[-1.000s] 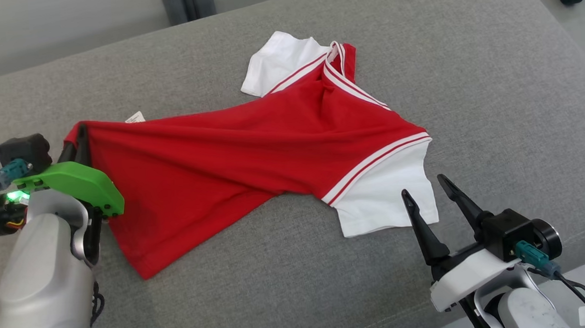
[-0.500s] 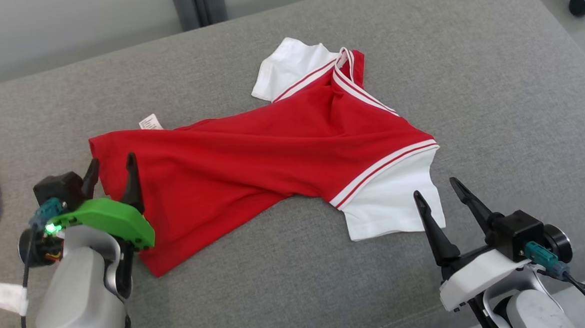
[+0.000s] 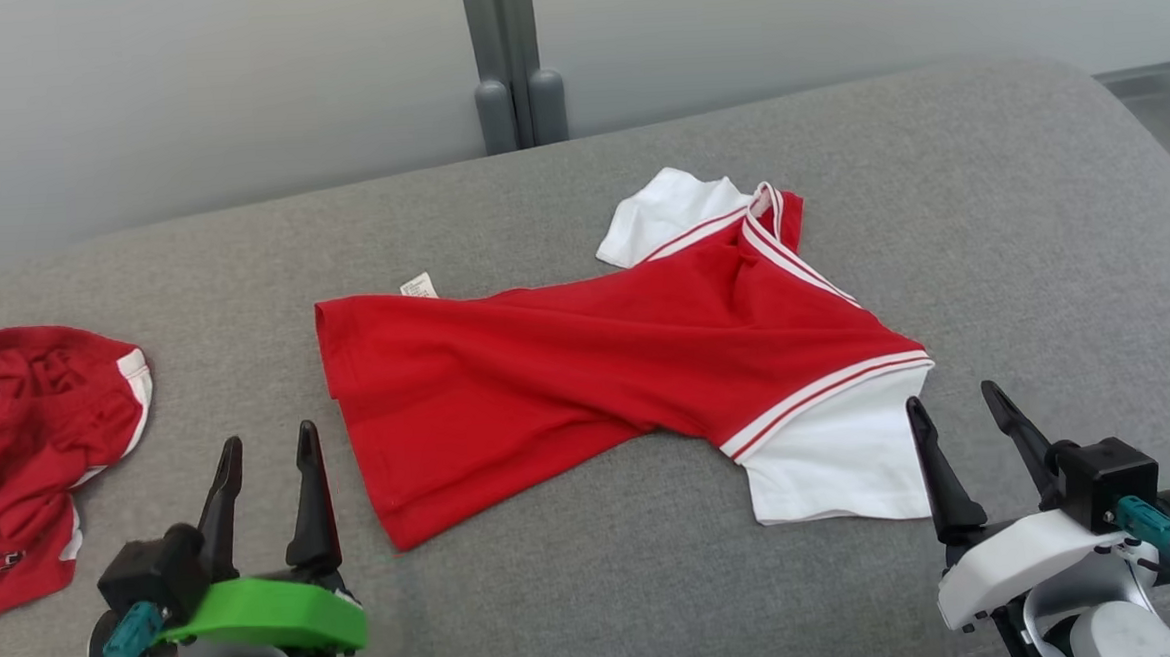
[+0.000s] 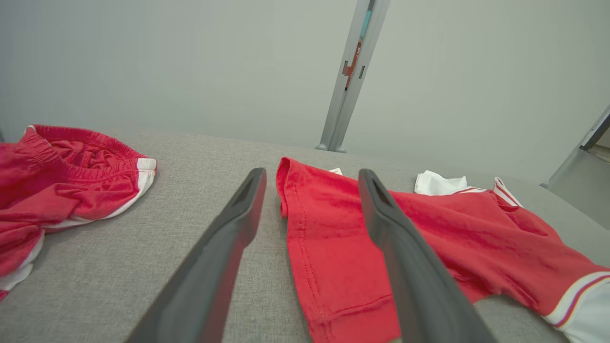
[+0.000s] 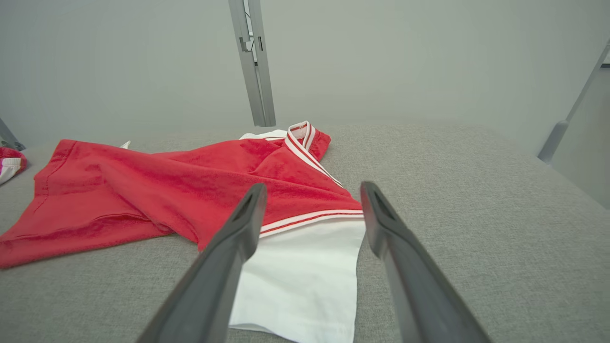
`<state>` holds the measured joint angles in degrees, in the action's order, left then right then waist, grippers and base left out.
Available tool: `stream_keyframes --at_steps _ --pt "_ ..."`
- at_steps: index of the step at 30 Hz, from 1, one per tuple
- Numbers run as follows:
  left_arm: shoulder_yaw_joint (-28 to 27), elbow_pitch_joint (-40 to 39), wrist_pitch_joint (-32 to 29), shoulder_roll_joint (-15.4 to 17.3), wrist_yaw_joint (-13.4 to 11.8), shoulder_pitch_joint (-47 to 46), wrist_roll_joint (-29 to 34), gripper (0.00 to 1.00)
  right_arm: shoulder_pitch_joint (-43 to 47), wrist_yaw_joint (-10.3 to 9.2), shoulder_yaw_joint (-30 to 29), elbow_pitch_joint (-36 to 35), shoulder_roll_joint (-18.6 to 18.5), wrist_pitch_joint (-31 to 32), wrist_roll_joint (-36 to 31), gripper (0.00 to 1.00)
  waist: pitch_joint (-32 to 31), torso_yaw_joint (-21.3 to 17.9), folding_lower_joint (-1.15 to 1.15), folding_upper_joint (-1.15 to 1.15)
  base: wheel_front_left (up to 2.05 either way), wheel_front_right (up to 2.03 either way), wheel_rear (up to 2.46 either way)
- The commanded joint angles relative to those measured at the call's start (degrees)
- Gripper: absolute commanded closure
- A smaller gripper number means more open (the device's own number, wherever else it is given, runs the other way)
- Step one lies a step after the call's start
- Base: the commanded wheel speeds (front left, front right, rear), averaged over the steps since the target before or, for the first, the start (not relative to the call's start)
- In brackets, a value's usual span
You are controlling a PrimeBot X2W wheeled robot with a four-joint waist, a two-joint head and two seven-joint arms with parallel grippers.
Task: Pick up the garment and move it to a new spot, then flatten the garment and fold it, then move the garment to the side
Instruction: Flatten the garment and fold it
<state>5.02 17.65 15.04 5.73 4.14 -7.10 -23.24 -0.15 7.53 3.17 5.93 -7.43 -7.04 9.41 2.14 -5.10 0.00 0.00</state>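
Seeing garment (image 3: pixel 587 368) lying rumpled across the middle of the grey cushion (image 3: pixel 989 197), hem end pointing left, white sleeve (image 3: pixel 833 466) at the right, held by neither gripper. Reading left gripper (image 3: pixel 270 435) with jaws apart, drawing back and up from the hem, and right gripper (image 3: pixel 950 394) with jaws apart too, tips by the sleeve edge. Also spotting bunched red cloth (image 3: pixel 29 428) at far left, well apart from the garment
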Motion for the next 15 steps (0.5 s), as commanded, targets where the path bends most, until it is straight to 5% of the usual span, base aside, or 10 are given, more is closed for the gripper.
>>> stream_keyframes --at_steps 1,15 --pt "-0.87 -2.04 0.16 -0.33 0.37 1.99 1.28 0.00 0.68 -0.08 -0.37 0.49 0.03 0.29 0.06 0.00 -2.75 2.37 0.00 0.00 0.00 0.00 0.00" --pt "-3.77 -6.92 0.12 -1.48 1.96 13.03 6.21 0.00 -0.69 -0.08 2.18 5.07 -1.54 0.36 1.80 0.00 -6.03 4.04 0.00 0.00 0.00 0.00 0.00"
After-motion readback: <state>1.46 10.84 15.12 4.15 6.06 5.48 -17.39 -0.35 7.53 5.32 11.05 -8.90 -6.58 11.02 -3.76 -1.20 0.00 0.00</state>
